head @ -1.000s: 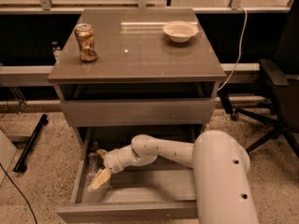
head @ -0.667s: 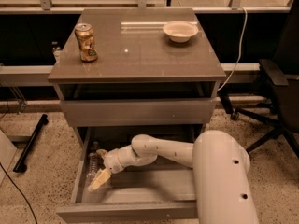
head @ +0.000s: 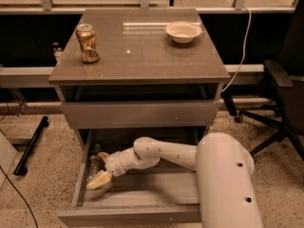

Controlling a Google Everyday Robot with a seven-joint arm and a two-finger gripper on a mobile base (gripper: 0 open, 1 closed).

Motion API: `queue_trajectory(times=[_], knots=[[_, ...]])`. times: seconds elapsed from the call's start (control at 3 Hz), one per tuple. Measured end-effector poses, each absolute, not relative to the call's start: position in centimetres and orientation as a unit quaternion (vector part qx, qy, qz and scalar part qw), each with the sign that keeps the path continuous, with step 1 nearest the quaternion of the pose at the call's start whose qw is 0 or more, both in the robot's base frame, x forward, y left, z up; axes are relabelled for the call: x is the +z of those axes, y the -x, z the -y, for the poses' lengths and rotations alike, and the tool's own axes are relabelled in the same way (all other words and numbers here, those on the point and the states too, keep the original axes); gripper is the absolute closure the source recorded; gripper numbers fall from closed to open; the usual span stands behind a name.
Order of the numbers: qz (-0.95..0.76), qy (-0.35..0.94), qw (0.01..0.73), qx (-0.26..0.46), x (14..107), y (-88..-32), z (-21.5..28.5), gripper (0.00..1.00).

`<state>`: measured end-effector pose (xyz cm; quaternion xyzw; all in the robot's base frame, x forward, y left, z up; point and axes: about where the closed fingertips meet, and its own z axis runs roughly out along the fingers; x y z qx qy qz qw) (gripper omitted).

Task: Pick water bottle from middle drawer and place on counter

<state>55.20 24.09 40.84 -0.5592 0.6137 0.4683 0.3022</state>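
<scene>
The middle drawer [head: 137, 213] is pulled open below the counter [head: 142, 56]. The water bottle [head: 95, 161], clear plastic, sits in the drawer's left part against the left wall. My gripper [head: 98, 180] is down inside the drawer at its left side, right beside the bottle on the right side, and its tip overlaps the bottle's lower end. My white arm [head: 161, 153] reaches in from the right across the drawer.
On the counter stand a dented gold-brown can [head: 88, 42] at the left and a white bowl [head: 183, 31] at the back right. The shorter drawer front [head: 137, 114] above is closed. A black office chair [head: 280, 94] stands to the right. A black bar [head: 31, 145] lies on the floor to the left.
</scene>
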Motion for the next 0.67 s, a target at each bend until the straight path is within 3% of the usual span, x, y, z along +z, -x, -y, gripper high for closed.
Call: queue_trajectory(times=[0.67], knots=[[-0.614, 0.559, 0.302, 0.468, 40.84, -55.20, -23.94, 0.72]])
